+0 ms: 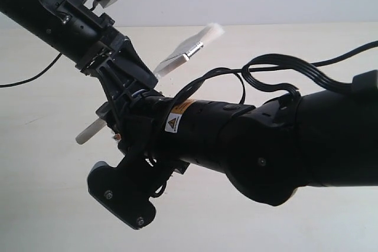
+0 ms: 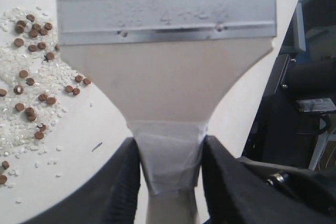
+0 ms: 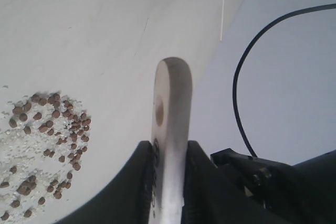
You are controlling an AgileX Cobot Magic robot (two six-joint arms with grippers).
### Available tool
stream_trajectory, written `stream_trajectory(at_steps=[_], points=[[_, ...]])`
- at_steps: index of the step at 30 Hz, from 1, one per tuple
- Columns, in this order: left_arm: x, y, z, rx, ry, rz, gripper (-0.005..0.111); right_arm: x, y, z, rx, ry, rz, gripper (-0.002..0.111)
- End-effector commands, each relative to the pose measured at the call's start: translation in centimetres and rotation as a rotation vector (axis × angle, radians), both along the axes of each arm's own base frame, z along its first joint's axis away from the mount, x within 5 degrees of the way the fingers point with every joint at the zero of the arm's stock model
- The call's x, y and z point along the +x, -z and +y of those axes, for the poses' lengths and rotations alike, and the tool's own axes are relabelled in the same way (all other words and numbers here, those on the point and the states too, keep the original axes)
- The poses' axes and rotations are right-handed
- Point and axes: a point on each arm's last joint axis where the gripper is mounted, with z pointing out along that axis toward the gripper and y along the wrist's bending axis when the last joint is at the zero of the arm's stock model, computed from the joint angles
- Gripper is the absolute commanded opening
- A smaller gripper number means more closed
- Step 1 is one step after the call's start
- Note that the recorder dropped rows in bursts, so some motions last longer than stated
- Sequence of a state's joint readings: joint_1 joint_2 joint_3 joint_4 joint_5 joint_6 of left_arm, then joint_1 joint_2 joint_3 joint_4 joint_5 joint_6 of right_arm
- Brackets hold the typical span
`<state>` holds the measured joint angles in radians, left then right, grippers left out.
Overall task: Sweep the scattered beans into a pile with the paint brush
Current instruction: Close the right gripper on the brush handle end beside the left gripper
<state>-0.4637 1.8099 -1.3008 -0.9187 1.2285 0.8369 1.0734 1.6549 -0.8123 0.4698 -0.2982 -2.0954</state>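
paint brush [image 2: 168, 77]: flat cream wood, ribbed silver ferrule, white-taped neck, over the table [image 3: 105, 19] | left gripper [image 2: 170, 163]: clenched on the taped neck | right gripper [image 3: 170, 156]: clamped on the rounded handle end by its hole | beans [image 2: 31, 72]: tiny round brown discs among white crumbs, loose cluster beside the brush | smooth pale surface stretches past the cluster to the table edge

The right arm [image 1: 277, 146] crosses the table [image 1: 35, 193]; bare surface borders the beans [image 2: 31, 77].
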Motion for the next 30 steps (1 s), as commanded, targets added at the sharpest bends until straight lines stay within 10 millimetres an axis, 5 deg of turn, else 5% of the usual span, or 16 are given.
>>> stream_trajectory(at_steps=[1,18,30], points=[[-0.02,-0.51,-0.44,-0.051,-0.029,0.019,0.0,-0.12,-0.47,0.33,0.001,-0.035,-0.062,0.0],[-0.02,-0.48,-0.42,-0.047,-0.027,0.017,0.0,-0.11,-0.48,0.34,0.001,-0.035,-0.064,0.0],[-0.02,-0.48,-0.42,-0.047,-0.027,0.017,0.0,-0.25,-0.44,0.41,-0.02,-0.07,-0.086,0.026]])
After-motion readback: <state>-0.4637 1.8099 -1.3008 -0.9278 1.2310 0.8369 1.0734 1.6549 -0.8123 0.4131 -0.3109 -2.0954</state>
